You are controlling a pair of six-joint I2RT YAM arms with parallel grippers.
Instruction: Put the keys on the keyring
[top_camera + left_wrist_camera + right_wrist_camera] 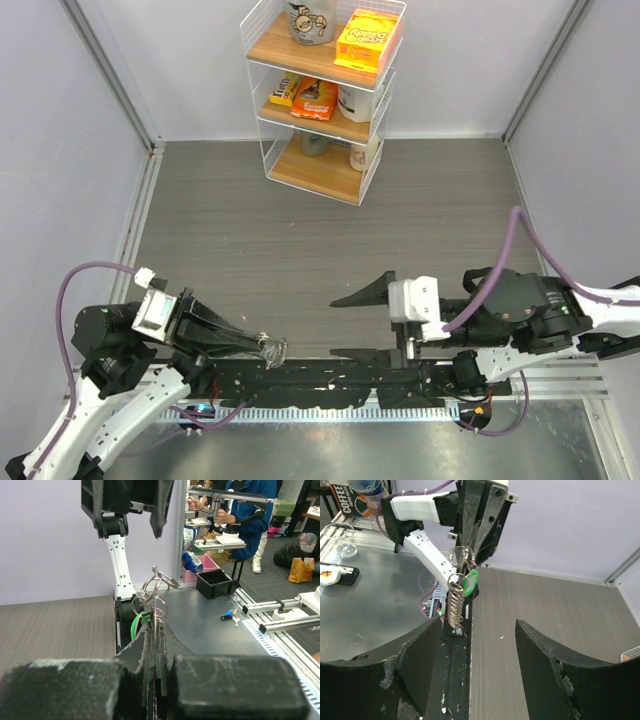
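Over the grey desk (300, 220), we saw the right gripper (340, 326) with its fingers spread wide, facing the left gripper (262, 347), whose fingers were pressed together, pinching the keyring (154, 597) at their tips. The keys (230, 615) lay well apart from it on the metal plate (200, 625).

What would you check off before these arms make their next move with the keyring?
1. Left pincer shut on the grey-brown metal keyring with its green tab: ok.
2. Right pincer open: ok.
3. Key in the right pincer: not ok, it is empty.
4. Tiny dark-headed silvery keys found, lying on the grey metal sheet: ok.
5. Ring gap spread: cannot tell.
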